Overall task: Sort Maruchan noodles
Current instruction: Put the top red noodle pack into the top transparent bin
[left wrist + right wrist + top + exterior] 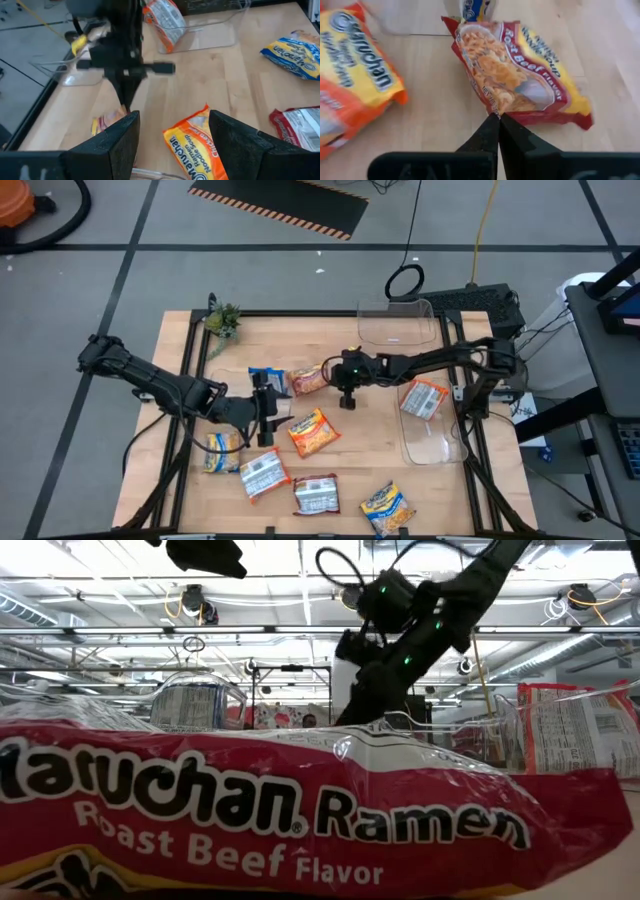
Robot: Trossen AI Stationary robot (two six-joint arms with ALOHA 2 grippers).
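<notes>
Several Maruchan packets lie flat on the wooden table. My right gripper [348, 398] [496, 117] is shut at the edge of a red Roast Beef packet [520, 70] [308, 380] near the table's middle. My left gripper [265, 408] [172, 132] is open and hovers over an orange Chicken packet [192, 145] [314, 432], touching nothing. A blue-yellow packet [268, 380] lies beside the red one. One silver-red packet [425, 398] sits in the right clear bin [440, 448]. A red Roast Beef packet [260, 810] fills the low view's foreground. My right gripper pinches the red Roast Beef packet by one corner, between its two shut fingertips. The fingers come from above, slanting down. The wrapper creases up toward the fingertips; whether it is clear of the table I cannot tell.
Near the front edge lie a yellow packet [222, 450], two silver-red packets [263, 473] [316, 493] and a yellow-blue one [385, 508]. A second clear bin [395, 325] stands at the far edge, a small plant [222, 318] at the far left corner.
</notes>
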